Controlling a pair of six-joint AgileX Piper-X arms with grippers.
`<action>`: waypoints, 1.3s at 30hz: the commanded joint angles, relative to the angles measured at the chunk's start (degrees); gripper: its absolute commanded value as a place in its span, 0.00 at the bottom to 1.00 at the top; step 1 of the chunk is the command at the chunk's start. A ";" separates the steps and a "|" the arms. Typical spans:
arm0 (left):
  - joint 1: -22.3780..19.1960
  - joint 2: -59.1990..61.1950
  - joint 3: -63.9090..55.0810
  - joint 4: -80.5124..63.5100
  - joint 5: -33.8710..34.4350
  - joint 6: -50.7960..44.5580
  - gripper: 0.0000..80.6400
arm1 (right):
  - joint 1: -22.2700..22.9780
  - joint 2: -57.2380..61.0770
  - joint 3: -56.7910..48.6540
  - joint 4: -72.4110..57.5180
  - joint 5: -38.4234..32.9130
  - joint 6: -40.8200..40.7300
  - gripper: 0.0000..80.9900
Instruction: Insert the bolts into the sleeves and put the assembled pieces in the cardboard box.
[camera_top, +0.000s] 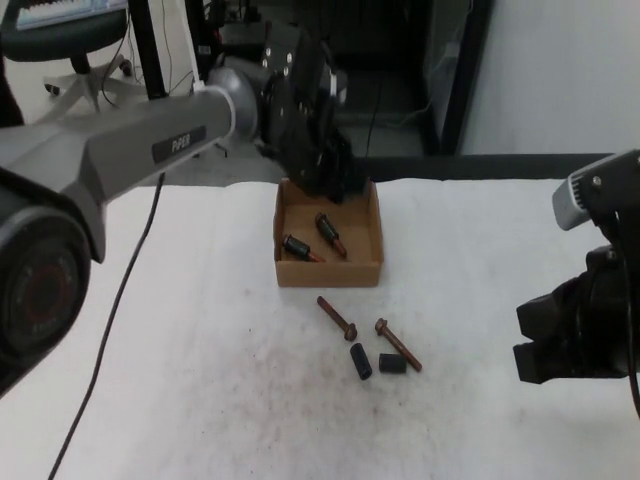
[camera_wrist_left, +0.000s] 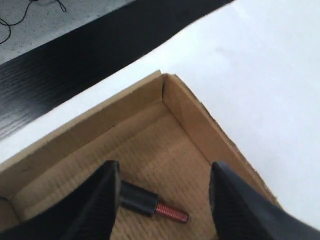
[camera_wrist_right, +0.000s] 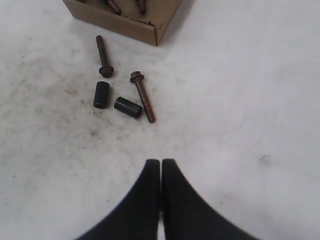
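Observation:
The cardboard box (camera_top: 329, 267) stands at the middle back of the white bench and holds two assembled pieces (camera_top: 300, 247) (camera_top: 331, 234). My left gripper (camera_wrist_left: 165, 167) hangs open over the box's far end, above one assembled piece (camera_wrist_left: 150, 204) lying on the box floor. Two loose bolts (camera_wrist_right: 104, 55) (camera_wrist_right: 142, 96) and two black sleeves (camera_wrist_right: 101, 94) (camera_wrist_right: 128, 106) lie on the bench just in front of the box (camera_wrist_right: 125, 22). My right gripper (camera_wrist_right: 160, 164) is shut and empty, low over the bench to the near right of these parts.
The white cloth covers the bench (camera_top: 180, 380), with a dirty patch around the loose parts. A black strip (camera_wrist_left: 75, 60) runs along the bench's far edge behind the box. A cable (camera_top: 110, 330) trails over the left side.

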 joint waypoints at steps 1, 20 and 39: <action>-0.16 -3.50 -2.55 3.65 -0.52 -1.19 0.60 | -0.19 -0.53 -0.34 0.18 0.08 -1.97 0.01; -3.54 -13.39 8.02 32.50 7.11 40.31 0.29 | -0.19 -0.53 -0.34 -3.66 -5.07 -6.84 0.01; -3.46 -31.38 40.91 26.86 2.91 26.67 0.03 | 0.13 19.31 -6.51 -8.51 -8.97 -11.29 0.12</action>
